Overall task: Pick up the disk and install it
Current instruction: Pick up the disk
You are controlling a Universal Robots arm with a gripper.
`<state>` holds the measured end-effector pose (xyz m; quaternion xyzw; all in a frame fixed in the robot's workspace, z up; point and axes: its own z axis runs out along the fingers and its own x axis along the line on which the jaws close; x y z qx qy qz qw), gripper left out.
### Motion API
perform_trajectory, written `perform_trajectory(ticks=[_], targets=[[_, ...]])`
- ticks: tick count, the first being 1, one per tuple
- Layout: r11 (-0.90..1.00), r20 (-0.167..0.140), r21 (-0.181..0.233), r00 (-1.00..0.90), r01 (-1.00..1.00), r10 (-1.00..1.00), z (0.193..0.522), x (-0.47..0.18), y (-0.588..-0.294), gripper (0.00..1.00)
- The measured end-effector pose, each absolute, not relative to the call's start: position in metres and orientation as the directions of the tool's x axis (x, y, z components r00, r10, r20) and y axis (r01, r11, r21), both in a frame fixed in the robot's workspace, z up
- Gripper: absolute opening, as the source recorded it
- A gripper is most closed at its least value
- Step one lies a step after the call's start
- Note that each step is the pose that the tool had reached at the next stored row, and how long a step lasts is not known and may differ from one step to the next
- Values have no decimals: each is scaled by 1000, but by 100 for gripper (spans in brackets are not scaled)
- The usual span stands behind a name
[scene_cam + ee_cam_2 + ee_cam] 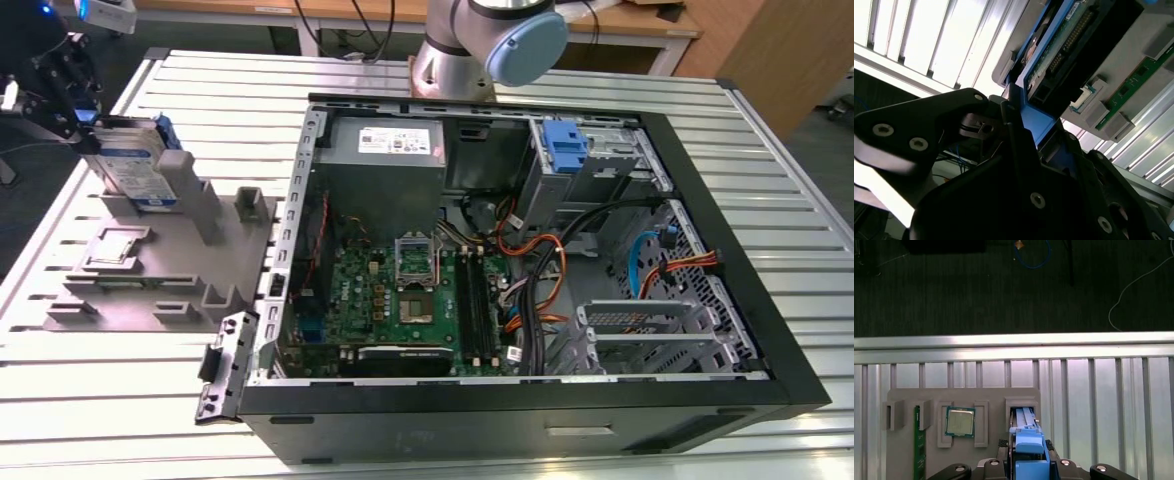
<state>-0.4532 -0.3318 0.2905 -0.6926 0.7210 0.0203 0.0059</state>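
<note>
**A:** Where is the disk (134,165)?

**B:** It stands on edge in a slot of the grey fixture (160,270). The fixture sits on the slatted table (80,390) near the edge at the exterior view's left, right beside the open computer case (534,412). The slot looks built to hold the disk upright so that its top edge is free to be gripped from above.

**A:** And the gripper (1035,125)?

**B:** It is over that top edge. In the second wrist view the black fingers (979,107) lie against both sides of the blue frame (1029,452) with no gap showing, so it seems closed on the disk. Gripping the narrow frame rather than the broad faces probably keeps the pads off the label and the circuit board.

**A:** Which way does the disk point?

**B:** Its long axis runs up and down, rising out of the slot toward the gripper. The labelled face is turned toward the exterior camera. It leans a little in that view, though this may only be the camera's angle. It isn't clear whether the lower edge is seated or just clear of the slot.

**A:** Anything else on the fixture?

**B:** In the first wrist view a square chip (959,421) lies in a pocket just beside the disk's slot. A green memory stick (917,450) lies further along.
</note>
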Motion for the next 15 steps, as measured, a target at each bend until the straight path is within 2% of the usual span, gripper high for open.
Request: perform_trajectory(ticks=[15], targets=[[40,-37,21,-41,-999,-998,295,-453,-332,37]])
